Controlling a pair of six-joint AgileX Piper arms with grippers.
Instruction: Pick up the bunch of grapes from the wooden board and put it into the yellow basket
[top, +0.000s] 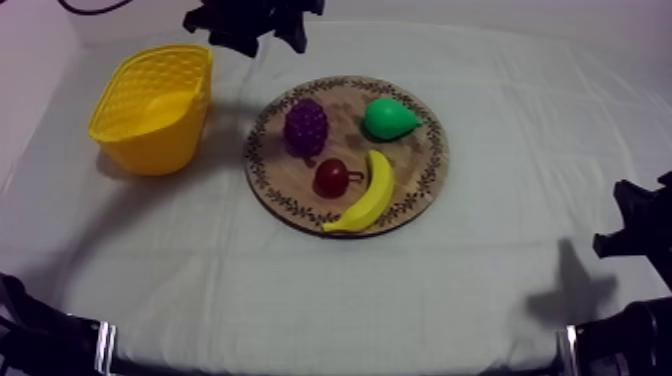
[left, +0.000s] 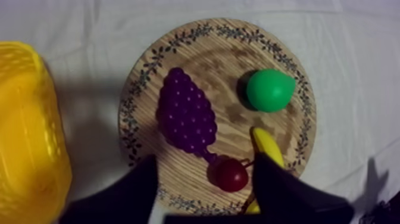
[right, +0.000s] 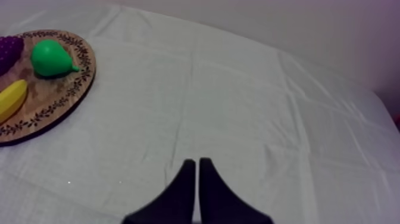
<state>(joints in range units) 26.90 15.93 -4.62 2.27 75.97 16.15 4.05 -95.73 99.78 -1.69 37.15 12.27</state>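
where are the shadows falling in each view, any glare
Top view: the yellow basket throws a soft shadow on the cloth toward the wooden board, and a dark shadow lies on the cloth at lower right. Left wrist view: the pear shades the board beside it. Right wrist view: even light, no glare.

No writing to read.
The board (top: 345, 105) bears a ring of leafy ornament round its rim, which is a pattern and not letters or numbers. The basket (top: 150, 140) has a woven texture on its wall and carries no label, brand or sign that can be made out.
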